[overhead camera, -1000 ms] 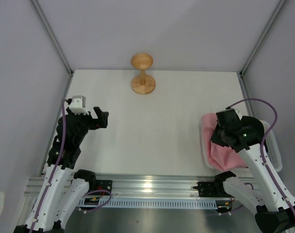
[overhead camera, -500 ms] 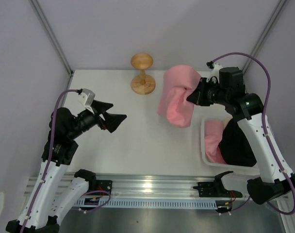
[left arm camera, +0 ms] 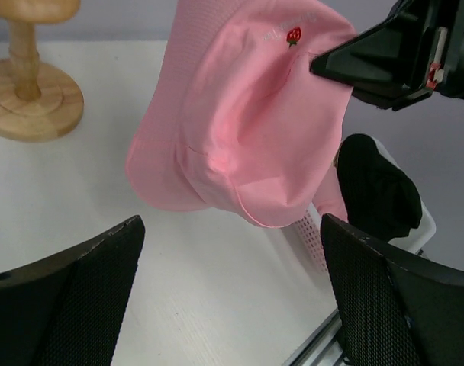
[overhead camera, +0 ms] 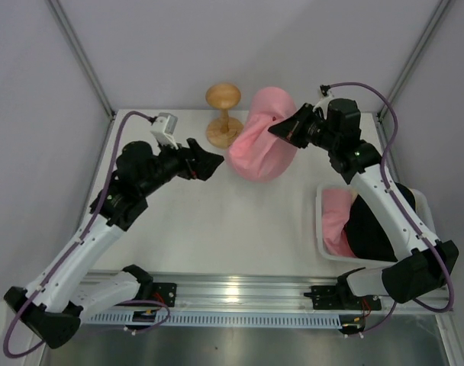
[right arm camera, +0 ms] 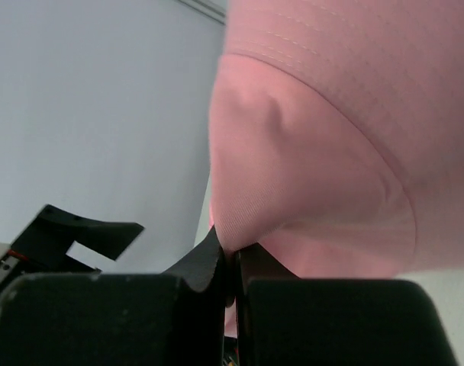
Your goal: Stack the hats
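Limp pink hat nearer round-topped stand

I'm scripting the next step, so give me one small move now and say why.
Probably ease the left gripper forward to take the hanging brim of the pink bucket hat. The right gripper pinches it by one fold, so it dangles in the air beside the wooden stand, while the left jaws stand wide open, facing the hat, apart from it.
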